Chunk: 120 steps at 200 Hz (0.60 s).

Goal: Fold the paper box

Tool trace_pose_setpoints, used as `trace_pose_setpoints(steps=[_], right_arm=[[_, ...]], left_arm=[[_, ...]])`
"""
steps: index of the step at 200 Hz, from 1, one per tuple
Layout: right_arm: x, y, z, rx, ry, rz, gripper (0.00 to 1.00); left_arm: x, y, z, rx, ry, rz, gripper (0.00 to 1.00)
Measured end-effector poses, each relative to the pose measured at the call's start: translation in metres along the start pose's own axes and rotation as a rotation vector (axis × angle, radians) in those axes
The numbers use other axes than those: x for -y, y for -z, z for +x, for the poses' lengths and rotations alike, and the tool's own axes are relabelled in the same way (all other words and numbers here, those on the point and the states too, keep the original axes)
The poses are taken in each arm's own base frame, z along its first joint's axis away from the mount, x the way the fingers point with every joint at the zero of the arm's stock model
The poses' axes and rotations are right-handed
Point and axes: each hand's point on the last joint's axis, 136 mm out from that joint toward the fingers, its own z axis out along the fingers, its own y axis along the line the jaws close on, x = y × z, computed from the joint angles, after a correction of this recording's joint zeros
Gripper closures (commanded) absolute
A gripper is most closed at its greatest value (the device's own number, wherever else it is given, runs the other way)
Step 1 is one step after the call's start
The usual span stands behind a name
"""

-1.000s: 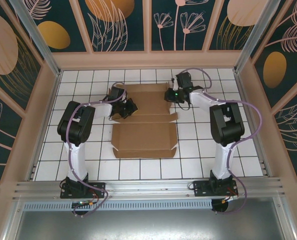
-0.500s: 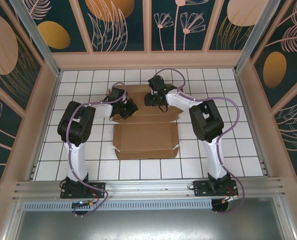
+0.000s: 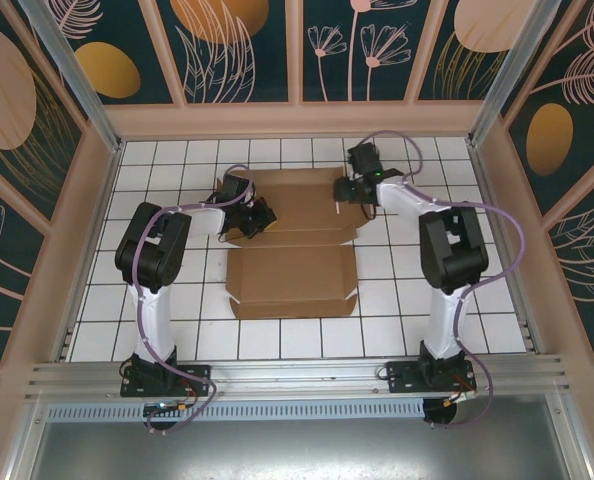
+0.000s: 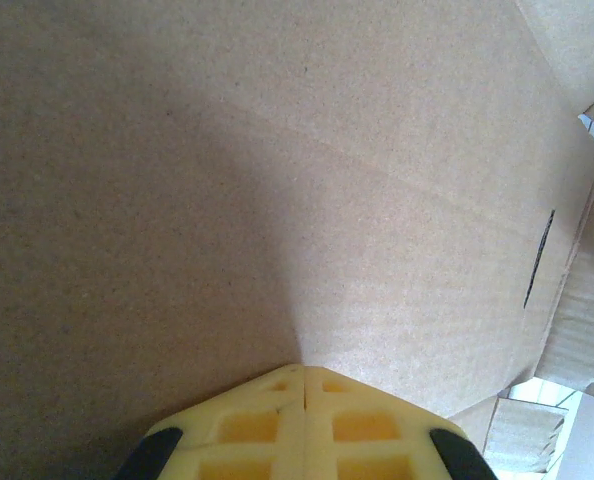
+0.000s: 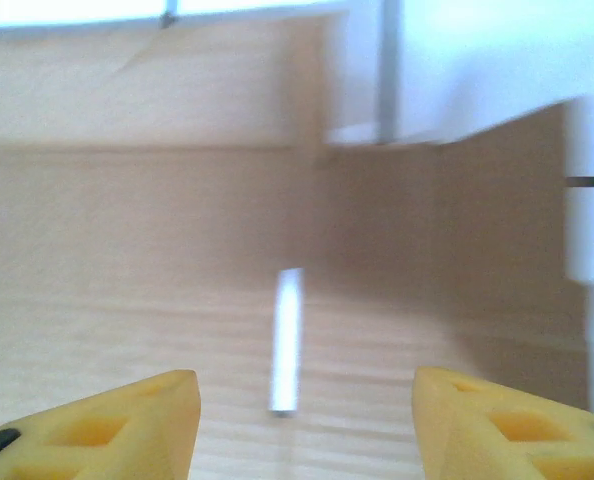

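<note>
The paper box (image 3: pixel 292 275) lies as a flat brown cardboard sheet on the white tiles, between the two arms. My left gripper (image 3: pixel 264 216) rests on its left side near the middle crease. In the left wrist view its yellow fingers (image 4: pixel 304 372) are shut tip to tip, touching the cardboard (image 4: pixel 277 180), with nothing between them. My right gripper (image 3: pixel 340 192) hovers at the right edge of the far panel. There the right gripper (image 5: pixel 305 385) stands open over the cardboard (image 5: pixel 127 250), a narrow slot (image 5: pixel 288 340) showing between its fingers.
White tiled floor (image 3: pixel 177 300) surrounds the sheet on all sides. Low wooden walls (image 3: pixel 297 120) enclose it at the back and sides. A metal rail (image 3: pixel 297 375) runs along the near edge by the arm bases. Purple cables loop over both arms.
The right arm swung left over the far panel, then back to the panel's right edge, and its jaws opened wider. The left arm stayed put.
</note>
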Motion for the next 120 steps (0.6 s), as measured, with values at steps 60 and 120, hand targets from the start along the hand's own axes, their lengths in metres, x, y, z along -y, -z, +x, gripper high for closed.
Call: trace_pose_setpoints(steps=[60, 120], right_arm=[[0.053, -0.006, 0.023, -0.037, -0.105, -0.055, 0.41], [0.027, -0.023, 0.032, -0.078, -0.135, -0.259, 0.92]], left_arm=[[0.0, 0.0, 0.0, -0.001, -0.003, -0.005, 0.98], [0.0, 0.0, 0.0, -0.003, -0.004, -0.008, 0.99]])
